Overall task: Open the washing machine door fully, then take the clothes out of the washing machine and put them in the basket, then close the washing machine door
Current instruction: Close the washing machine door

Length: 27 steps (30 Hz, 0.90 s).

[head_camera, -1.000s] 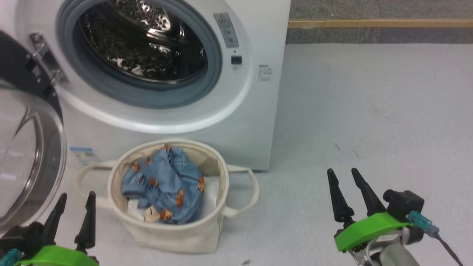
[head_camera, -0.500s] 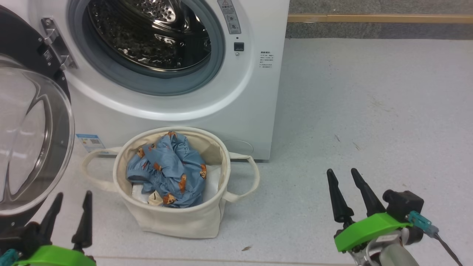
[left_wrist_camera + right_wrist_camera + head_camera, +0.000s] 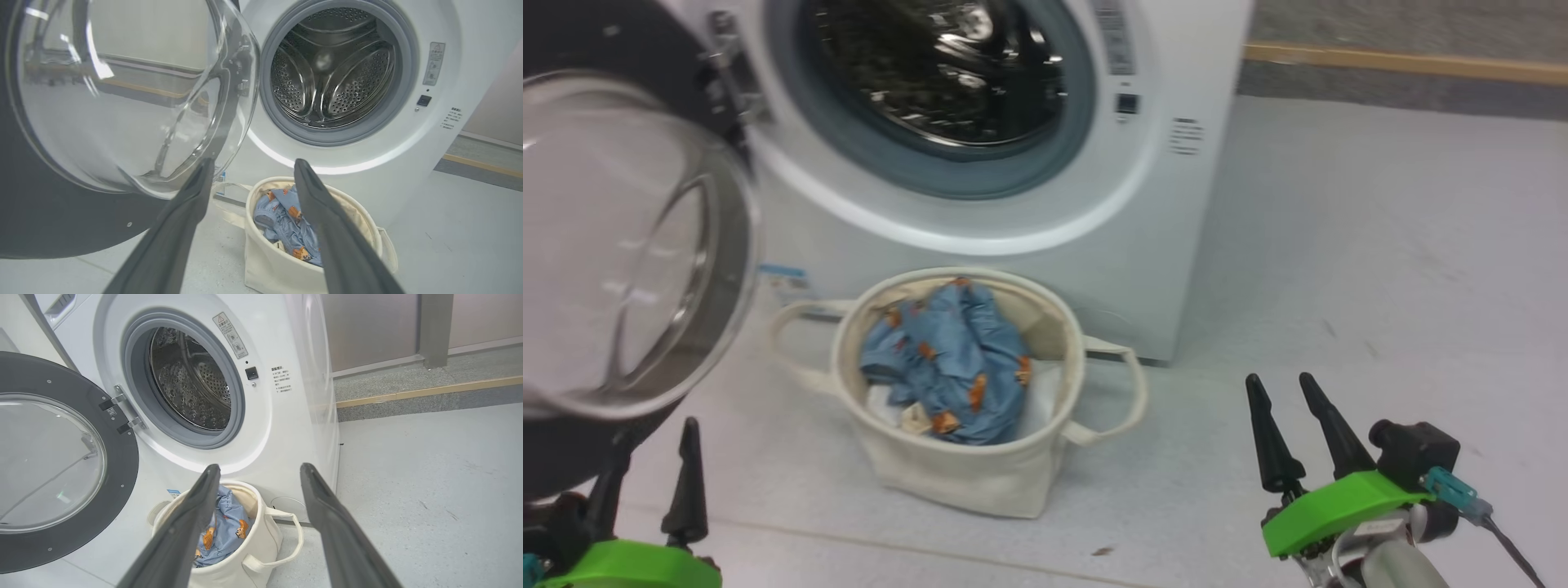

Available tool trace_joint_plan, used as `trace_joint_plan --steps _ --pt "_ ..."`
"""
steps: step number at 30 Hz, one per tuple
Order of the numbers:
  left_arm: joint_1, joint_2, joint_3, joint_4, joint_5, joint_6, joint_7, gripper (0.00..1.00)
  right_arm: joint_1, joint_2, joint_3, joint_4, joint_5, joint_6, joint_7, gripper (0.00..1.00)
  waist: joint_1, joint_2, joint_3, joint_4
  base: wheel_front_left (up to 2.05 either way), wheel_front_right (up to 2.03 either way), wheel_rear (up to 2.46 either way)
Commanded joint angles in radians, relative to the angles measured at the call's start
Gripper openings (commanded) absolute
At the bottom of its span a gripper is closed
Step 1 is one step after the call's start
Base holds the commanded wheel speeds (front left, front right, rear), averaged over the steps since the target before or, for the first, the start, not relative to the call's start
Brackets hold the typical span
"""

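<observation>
At the left, the open washing machine door [image 3: 629,245] runs off the frame edge. The left gripper's [image 3: 654,445] outer finger is hard to pick out against the door's dark edge, though the left wrist view shows both fingers spread wide and empty. The washing machine's [image 3: 1029,245] top is cropped, the clothes [image 3: 956,359] lie bunched in the basket [image 3: 964,482] before it, and the right gripper [image 3: 1278,384] hangs wide and empty. Since a second ago the head camera has swung, so machine and basket sit further right in its view.

Clothes [image 3: 286,230] in basket [image 3: 273,271], door [image 3: 122,102] prob. fully open
</observation>
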Motion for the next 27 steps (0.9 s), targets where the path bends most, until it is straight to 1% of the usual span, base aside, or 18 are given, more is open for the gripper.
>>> trace_joint_plan --steps 1,5,6,8,17,22,27 --pt "-0.038 0.024 0.057 -0.029 0.010 0.009 -0.012 1.00 -0.021 0.002 0.023 -0.024 0.001 0.000 -0.009 1.00 0.0000 0.0000 -0.001 0.061 0.00 0.00 0.00" --pt "-0.038 0.014 0.085 -0.036 0.004 0.018 -0.012 1.00 -0.021 0.003 0.024 -0.026 0.007 0.000 -0.009 1.00 0.0000 0.0000 0.001 0.145 0.00 0.00 0.00" --pt "-0.037 0.015 0.090 -0.035 0.006 0.019 -0.012 1.00 -0.017 0.003 0.021 -0.024 0.009 0.000 -0.009 1.00 0.0000 0.0000 -0.002 0.190 0.00 0.00 0.00" --pt "-0.041 0.013 0.095 -0.033 0.006 0.024 -0.012 1.00 -0.014 0.003 0.021 -0.022 0.010 0.000 -0.009 1.00 0.0000 0.0000 -0.003 0.237 0.00 0.00 0.00" --pt "-0.070 0.015 0.070 -0.022 0.033 0.032 -0.010 1.00 -0.007 0.003 0.024 -0.021 0.019 0.000 -0.009 1.00 0.0000 0.0000 -0.024 0.428 0.00 0.00 0.00" --pt "-0.084 0.021 0.053 -0.007 0.040 0.029 -0.002 1.00 0.002 0.003 0.035 -0.024 0.035 0.000 -0.009 1.00 0.0000 0.0000 -0.045 0.491 0.00 0.00 0.00" --pt "-0.078 0.023 0.059 -0.017 0.030 0.036 0.001 1.00 -0.004 0.003 0.060 -0.019 0.040 0.000 -0.009 1.00 0.0000 0.0000 -0.042 0.503 0.00 0.00 0.00"
